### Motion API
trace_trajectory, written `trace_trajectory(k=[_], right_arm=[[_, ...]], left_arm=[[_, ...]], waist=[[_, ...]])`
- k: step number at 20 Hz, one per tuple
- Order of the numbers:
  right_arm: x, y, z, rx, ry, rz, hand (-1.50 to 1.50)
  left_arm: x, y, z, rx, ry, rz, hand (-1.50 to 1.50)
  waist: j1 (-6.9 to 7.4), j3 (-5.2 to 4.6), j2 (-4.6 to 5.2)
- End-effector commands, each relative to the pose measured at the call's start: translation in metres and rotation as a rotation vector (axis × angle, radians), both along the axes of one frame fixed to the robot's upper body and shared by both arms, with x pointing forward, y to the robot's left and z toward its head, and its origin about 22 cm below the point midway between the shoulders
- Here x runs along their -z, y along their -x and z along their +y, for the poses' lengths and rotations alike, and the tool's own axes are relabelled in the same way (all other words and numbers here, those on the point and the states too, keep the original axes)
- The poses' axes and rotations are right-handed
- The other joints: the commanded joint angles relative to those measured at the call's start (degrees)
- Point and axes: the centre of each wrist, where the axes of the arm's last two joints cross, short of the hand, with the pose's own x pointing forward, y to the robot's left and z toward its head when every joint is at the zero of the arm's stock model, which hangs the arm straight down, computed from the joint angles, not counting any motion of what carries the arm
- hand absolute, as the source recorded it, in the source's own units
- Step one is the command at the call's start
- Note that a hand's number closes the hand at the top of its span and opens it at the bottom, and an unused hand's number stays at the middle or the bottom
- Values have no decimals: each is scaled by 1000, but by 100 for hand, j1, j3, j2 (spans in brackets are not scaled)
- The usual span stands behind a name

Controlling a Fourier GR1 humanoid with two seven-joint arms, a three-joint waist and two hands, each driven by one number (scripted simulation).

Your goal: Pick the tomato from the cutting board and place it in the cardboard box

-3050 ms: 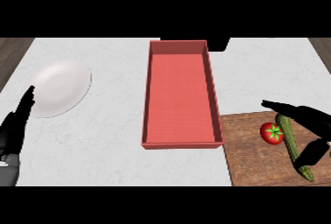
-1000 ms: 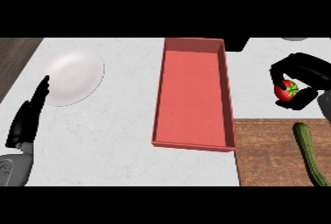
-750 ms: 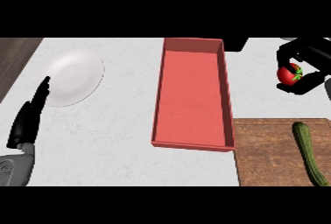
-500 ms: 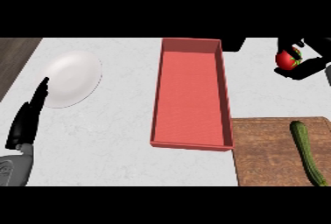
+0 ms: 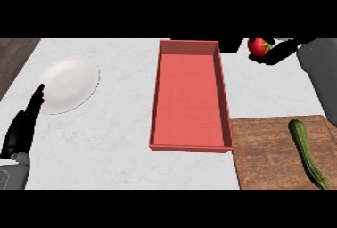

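The red tomato [image 5: 259,46] with its green stalk is held in the air near the top right, above the counter just right of the box's far end. My right hand [image 5: 279,50] is curled round it, fingers showing on both sides. The box [image 5: 190,95] is a long reddish open tray running up the middle, with nothing inside. The wooden cutting board [image 5: 280,151] lies at the lower right. My left hand [image 5: 23,126] rests open at the left edge, fingers up.
A green cucumber [image 5: 307,152] lies lengthwise on the cutting board's right side. A white plate [image 5: 66,83] sits on the counter at the upper left. A dark wooden strip [image 5: 14,55] borders the counter at the far left.
My right hand has lifted the tomato off the board and carried it up and to the left, toward the box's far end. The left hand has stayed put.
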Motion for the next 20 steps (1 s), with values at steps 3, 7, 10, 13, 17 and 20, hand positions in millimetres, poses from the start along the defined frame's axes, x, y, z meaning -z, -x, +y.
trace_trajectory(k=[3,7,10,13,17,20], right_arm=[[-13,-10,70,-171,-58,168,150],[-21,-14,107,-157,-76,250,150],[-13,-11,132,-143,-40,310,150],[-15,-8,174,-162,-54,334,150],[0,2,214,-148,-47,327,150],[16,2,218,-108,10,333,150]], left_arm=[[13,11,12,-31,-5,9,0],[12,11,0,-17,21,9,0],[-15,3,9,-27,4,3,0],[4,7,3,-25,-5,9,0],[-7,0,18,-19,10,-8,0],[-6,0,19,-8,-3,-25,0]], waist=[[-136,-9,-43],[-98,-7,-28],[-145,-4,-44],[-110,-6,-19],[-99,-7,-5],[-38,-8,23]])
